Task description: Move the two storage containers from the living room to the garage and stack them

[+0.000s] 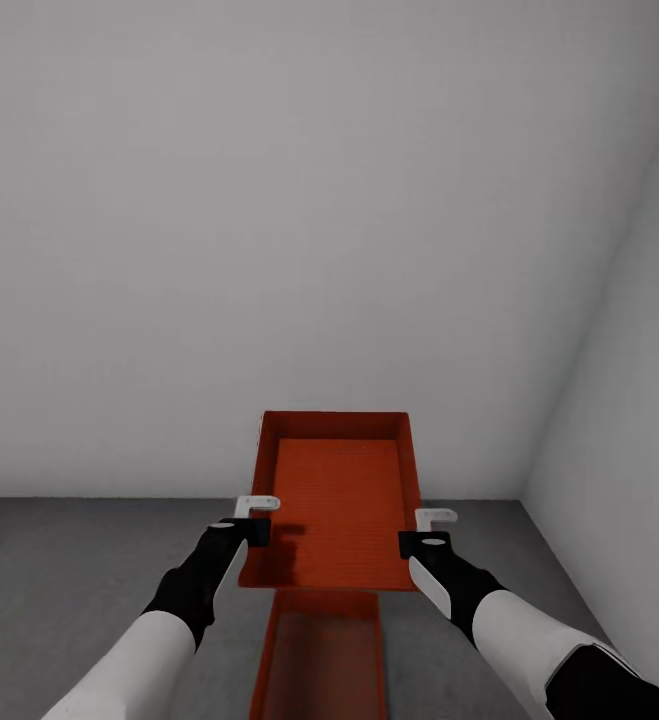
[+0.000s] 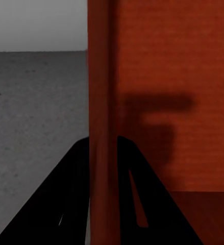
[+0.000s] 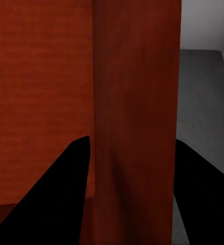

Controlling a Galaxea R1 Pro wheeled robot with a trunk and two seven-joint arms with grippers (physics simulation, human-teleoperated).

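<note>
Against the plain white wall of the garage (image 1: 269, 200), the robot holds one red-orange storage container (image 1: 339, 490) level between both arms, the left gripper (image 1: 254, 520) clamped over its left side wall and the right gripper (image 1: 431, 532) clamped over its right side wall; each wrist view shows a dark finger on either side of that wall. Below and just behind the two grippers, close to the robot's base, the second container (image 1: 321, 655) sits on the dark grey concrete floor (image 1: 69, 570). Carrying looks finished and one bin seems set down; stacking the held bin is what remains. To land rim on rim, the held bin would apparently need to come back toward the robot and down. Bare concrete lies open outside the left gripper, while a side wall (image 1: 629, 400) closes in beyond the right one.
</note>
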